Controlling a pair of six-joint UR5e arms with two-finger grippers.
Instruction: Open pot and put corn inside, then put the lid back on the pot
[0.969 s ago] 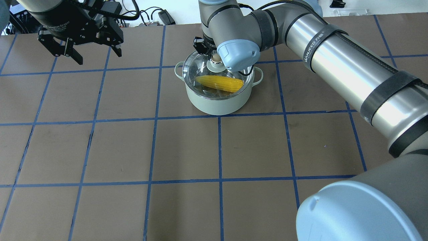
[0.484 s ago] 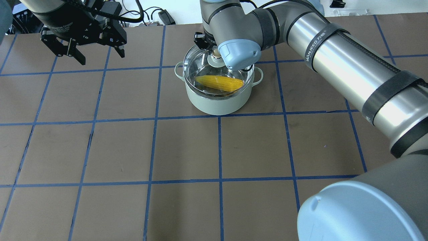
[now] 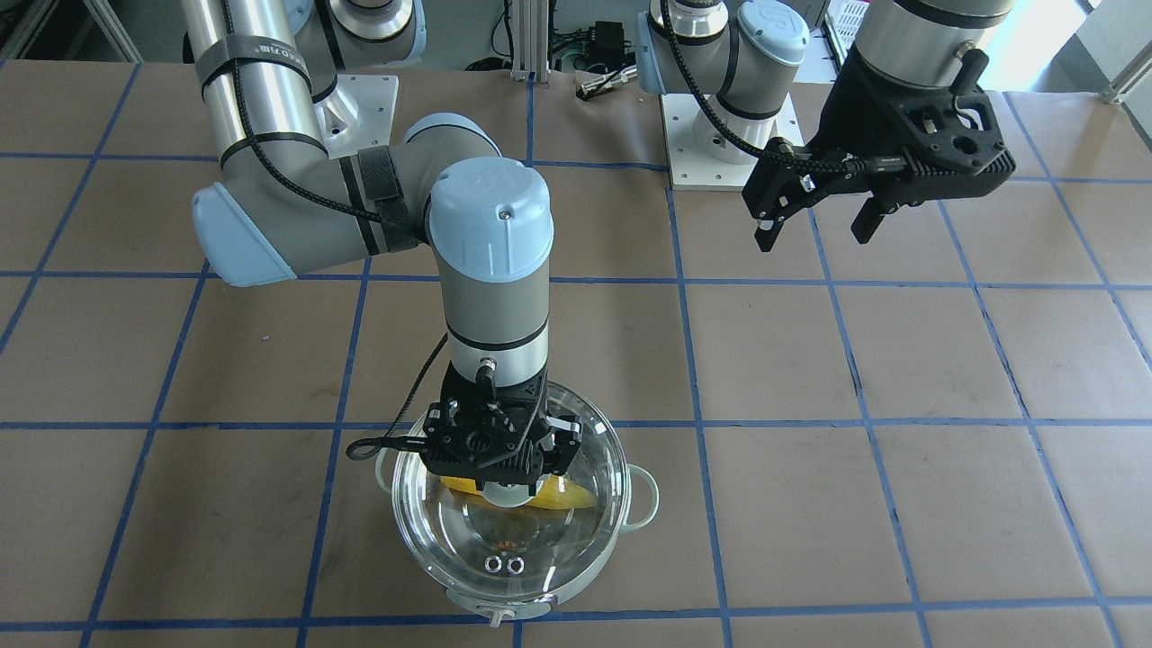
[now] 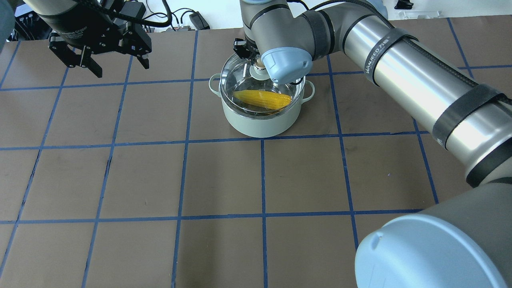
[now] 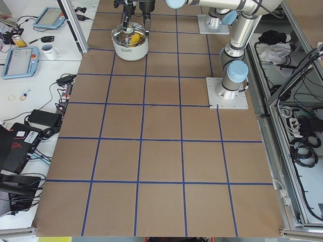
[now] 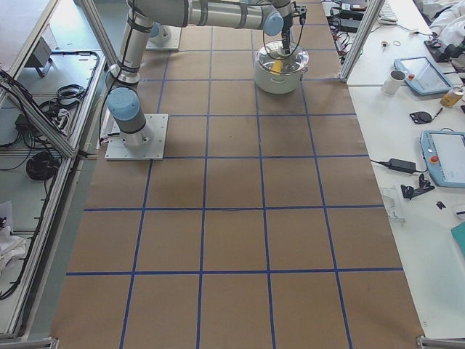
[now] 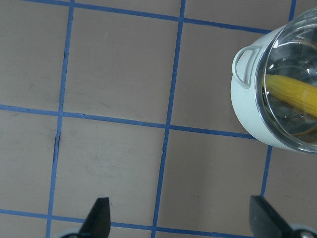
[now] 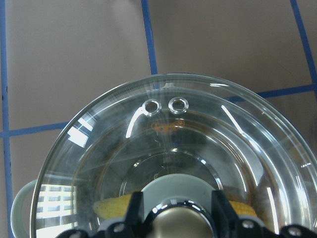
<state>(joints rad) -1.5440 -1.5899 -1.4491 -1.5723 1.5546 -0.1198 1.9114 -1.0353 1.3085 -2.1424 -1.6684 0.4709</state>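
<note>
The mint-green pot (image 4: 260, 122) stands on the far middle of the table, with the yellow corn (image 4: 262, 100) lying inside. The clear glass lid (image 4: 236, 76) lies over the pot's mouth. I cannot tell whether it rests on the rim. My right gripper (image 4: 258, 64) is shut on the lid's cream knob (image 8: 181, 220). The front view shows the gripper (image 3: 502, 490), the lid (image 3: 508, 540) and the corn (image 3: 567, 497) under the glass. My left gripper (image 4: 120, 69) is open and empty, raised at the far left, apart from the pot (image 7: 247, 114).
Brown table cover with a blue tape grid (image 4: 262, 176). My right arm (image 4: 420, 88) reaches across the right half to the pot. Cables and boxes (image 4: 192, 18) lie beyond the far edge. Side tables with tablets and a mug (image 5: 48, 50) stand past the far end.
The lid and my right gripper shifted slightly toward the far side over the pot. My left gripper hardly moved in the overhead view, still open.
</note>
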